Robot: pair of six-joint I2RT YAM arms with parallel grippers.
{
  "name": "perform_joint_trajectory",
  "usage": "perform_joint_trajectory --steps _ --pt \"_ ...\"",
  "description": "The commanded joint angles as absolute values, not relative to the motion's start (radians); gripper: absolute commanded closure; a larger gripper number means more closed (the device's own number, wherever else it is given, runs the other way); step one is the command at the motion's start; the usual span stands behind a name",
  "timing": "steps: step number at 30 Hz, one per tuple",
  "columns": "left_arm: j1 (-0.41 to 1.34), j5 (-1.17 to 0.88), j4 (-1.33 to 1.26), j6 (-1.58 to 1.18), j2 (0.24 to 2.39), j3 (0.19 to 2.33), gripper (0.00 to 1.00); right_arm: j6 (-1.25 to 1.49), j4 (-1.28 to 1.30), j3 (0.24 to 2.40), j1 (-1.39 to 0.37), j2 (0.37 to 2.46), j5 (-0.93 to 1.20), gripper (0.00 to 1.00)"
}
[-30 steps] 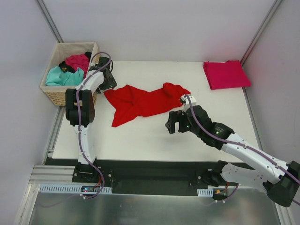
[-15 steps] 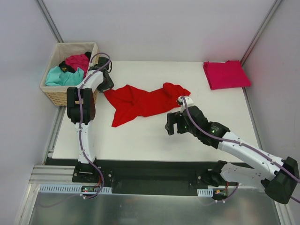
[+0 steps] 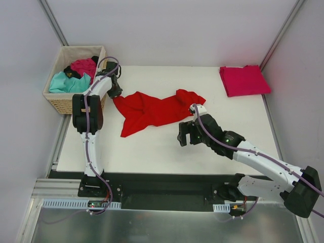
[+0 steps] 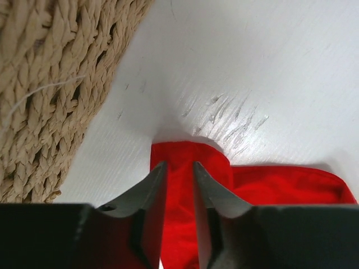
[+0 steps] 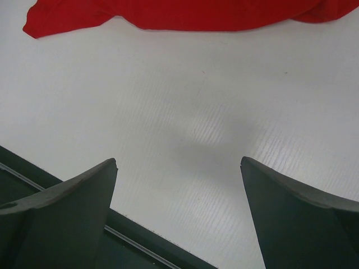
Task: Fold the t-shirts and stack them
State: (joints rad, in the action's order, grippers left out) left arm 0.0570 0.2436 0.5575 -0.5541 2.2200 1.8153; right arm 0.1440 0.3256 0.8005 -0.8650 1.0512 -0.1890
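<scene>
A bright red t-shirt [image 3: 152, 110] lies crumpled across the middle of the white table [image 3: 152, 147]. My left gripper [image 3: 115, 93] sits at the shirt's upper-left corner beside the basket. In the left wrist view its jaws [image 4: 179, 165] stand narrow with the red t-shirt [image 4: 269, 185] between them, not yet pinched. My right gripper [image 3: 183, 135] hovers just below the shirt's right end, wide open over bare table [image 5: 178, 162], with the red t-shirt's [image 5: 185, 14] edge ahead of it. A folded pinkish crimson t-shirt [image 3: 244, 80] rests at the far right corner.
The wicker basket [image 3: 63, 104] stands off the table's far left corner, holding teal [image 3: 63, 82], magenta [image 3: 83, 66] and black [image 3: 71, 73] shirts. Its woven wall [image 4: 50, 84] is close to my left fingers. The table's dark front edge [image 5: 56, 224] lies under my right gripper.
My left jaws have closed in on the red shirt's corner. The right gripper has come down slightly, still open.
</scene>
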Motion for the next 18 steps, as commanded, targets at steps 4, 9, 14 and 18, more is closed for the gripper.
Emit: perform_joint_trajectory --steps 4,9,14,18 --pt "0.025 0.212 0.626 -0.618 2.252 1.809 0.97 0.155 0.295 0.801 -0.868 1.037 -0.178 0.04" --pt "0.035 0.195 0.623 -0.617 2.195 1.775 0.93 0.158 0.293 0.798 -0.870 1.032 -0.178 0.04" --pt "0.095 0.267 0.623 -0.561 2.102 1.767 0.59 0.163 0.281 0.799 -0.870 1.040 -0.160 0.04" --pt "0.144 0.293 0.623 -0.540 2.025 1.772 0.45 0.167 0.275 0.795 -0.870 1.034 -0.152 0.04"
